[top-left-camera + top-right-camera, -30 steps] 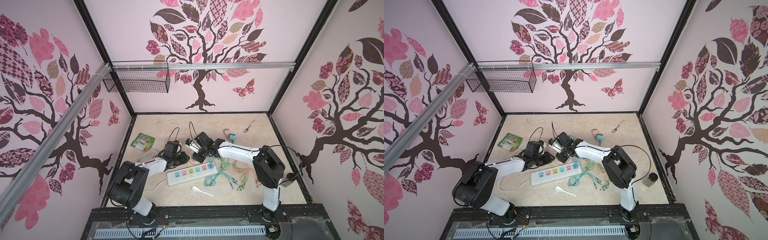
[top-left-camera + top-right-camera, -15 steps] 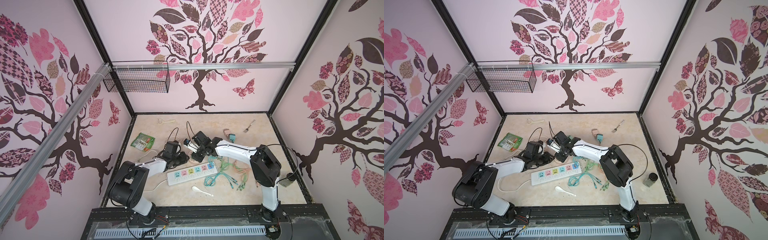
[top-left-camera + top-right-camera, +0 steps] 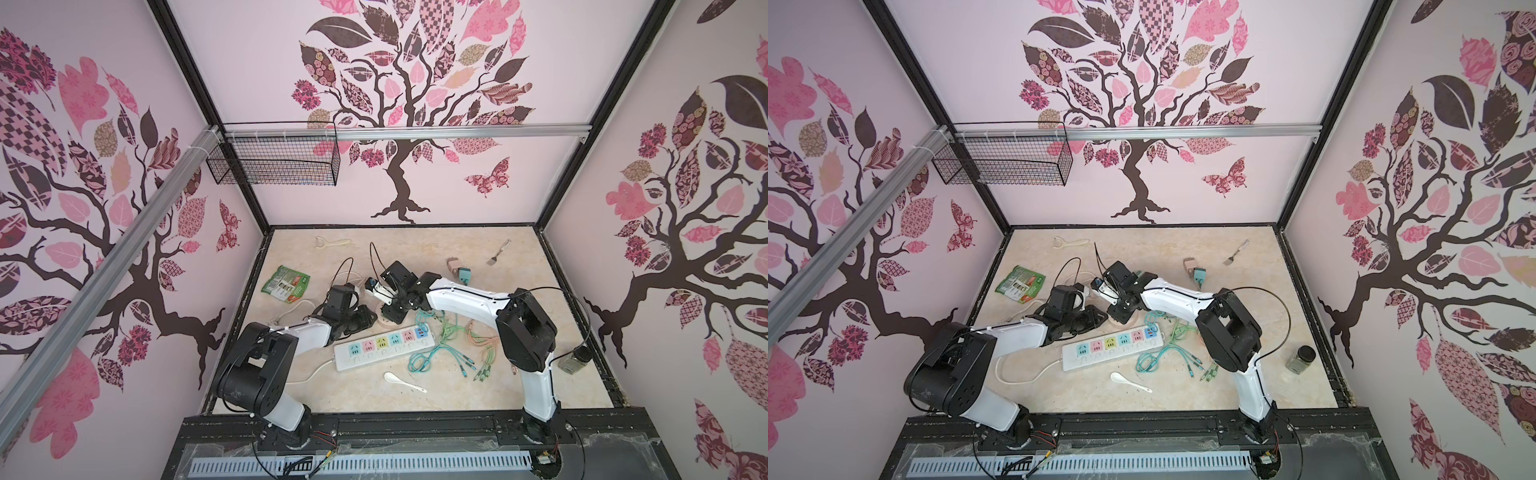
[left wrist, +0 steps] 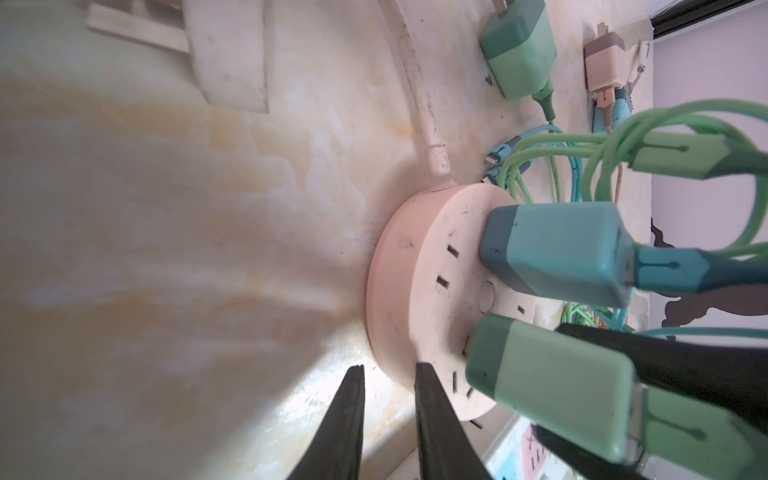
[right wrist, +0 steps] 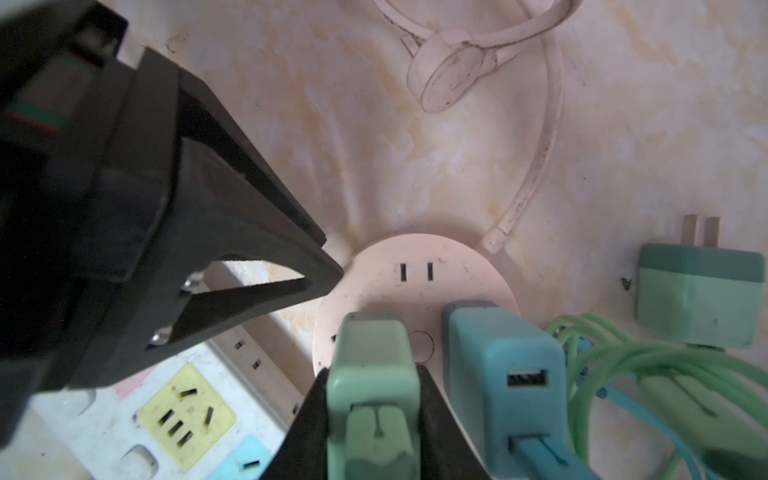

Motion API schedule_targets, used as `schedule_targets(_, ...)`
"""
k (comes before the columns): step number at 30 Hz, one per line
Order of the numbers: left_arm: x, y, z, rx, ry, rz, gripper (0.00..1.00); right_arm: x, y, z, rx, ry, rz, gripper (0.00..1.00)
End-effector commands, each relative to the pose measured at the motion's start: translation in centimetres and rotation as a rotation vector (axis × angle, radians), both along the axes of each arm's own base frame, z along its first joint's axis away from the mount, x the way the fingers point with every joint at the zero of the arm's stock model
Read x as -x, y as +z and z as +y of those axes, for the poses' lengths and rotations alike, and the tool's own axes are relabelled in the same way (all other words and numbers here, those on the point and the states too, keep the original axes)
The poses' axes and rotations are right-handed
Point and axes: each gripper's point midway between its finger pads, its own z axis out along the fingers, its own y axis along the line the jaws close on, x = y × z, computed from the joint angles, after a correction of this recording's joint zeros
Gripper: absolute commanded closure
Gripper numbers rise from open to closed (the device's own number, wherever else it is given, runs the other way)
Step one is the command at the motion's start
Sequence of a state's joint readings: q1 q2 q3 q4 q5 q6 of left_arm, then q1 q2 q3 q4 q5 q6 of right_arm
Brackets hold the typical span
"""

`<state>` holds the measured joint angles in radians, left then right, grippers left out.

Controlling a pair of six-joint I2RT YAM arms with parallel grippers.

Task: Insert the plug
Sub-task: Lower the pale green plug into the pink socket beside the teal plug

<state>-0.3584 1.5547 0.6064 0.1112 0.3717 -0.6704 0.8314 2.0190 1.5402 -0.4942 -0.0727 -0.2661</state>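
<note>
A round pink socket (image 5: 415, 270) lies on the table with a blue charger (image 5: 498, 365) plugged into it. My right gripper (image 5: 372, 374) is shut on a green plug (image 5: 374, 353). The plug's front end is against the socket's face beside the blue charger and its prongs are hidden. In the left wrist view the green plug (image 4: 548, 382) stands on the socket (image 4: 419, 270) between black fingers (image 4: 685, 365). My left gripper (image 4: 390, 368) is at the socket's rim. Its jaws are a narrow gap apart and hold the rim. In a top view both grippers meet at the socket (image 3: 381, 311).
A white power strip (image 3: 382, 343) with coloured outlets lies just in front of the socket. Green and teal cables (image 3: 440, 340) tangle to its right. A spare green charger (image 5: 698, 299), a white spoon (image 3: 399, 379), a green packet (image 3: 286, 282) and a jar (image 3: 575, 359) lie around.
The right arm has edged slightly to the left with the green plug in its grip. The left arm has also edged slightly to the left.
</note>
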Motion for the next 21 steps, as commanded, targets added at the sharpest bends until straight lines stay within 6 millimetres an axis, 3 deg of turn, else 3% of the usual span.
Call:
schedule_targets(1, 0.2, 0.0, 0.2, 0.016, 0.002, -0.004, 0.75, 0.6, -4.8, -2.3, 0.155, -0.022, 0.060, 0.79)
schedule_targets(9, -0.1, 0.2, 0.2, 0.027, 0.005, -0.006, 0.75, 1.3, -7.3, -3.7, 0.245, -0.033, 0.106, 0.78)
schedule_targets(21, -0.4, 0.9, 0.2, 0.031, 0.008, -0.010, 0.75, 2.1, -9.5, -4.9, 0.303, -0.033, 0.140, 0.78)
